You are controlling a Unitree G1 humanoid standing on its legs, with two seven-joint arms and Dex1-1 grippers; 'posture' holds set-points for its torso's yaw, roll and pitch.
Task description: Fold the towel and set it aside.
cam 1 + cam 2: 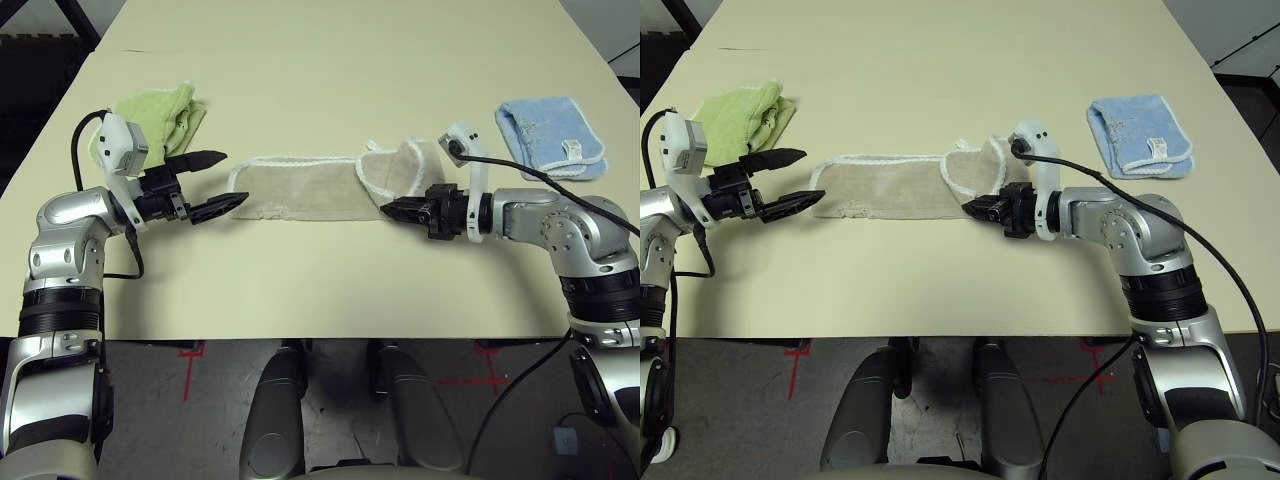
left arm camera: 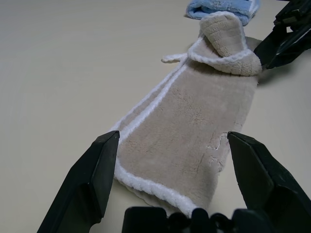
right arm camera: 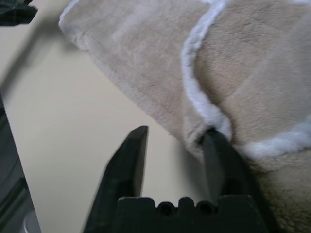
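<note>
From my station I see the beige terry towel with white stitched edging [image 1: 305,186] lying as a long narrow strip across the middle of the pale table [image 1: 320,60], running between the two arms. It looks already folded lengthwise, and its right end is turned back over the strip in a rumpled flap, so I judge a crosswise fold is partly laid but not tidy.

My left gripper [image 1: 218,182] hovers at the towel's left end with its two black fingers spread wide, one on either side of the end, holding nothing; in the left wrist view the fingers [image 2: 90,182] bracket the white edging without closing on it.

My right gripper [image 1: 392,210] sits at the near edge of the turned-back flap. In the right wrist view its fingers [image 3: 127,162] stand apart, one on bare table, the other tucked against the fold of cloth by the white edging. It has no clamp on the towel that I can see.

What is left, as I read it: square up or finish the crosswise fold, then carry the bundle off to one side. A crumpled lime-green towel [image 1: 165,112] lies behind the left arm and a folded light blue towel with white edging [image 1: 550,135] lies behind the right arm.
</note>
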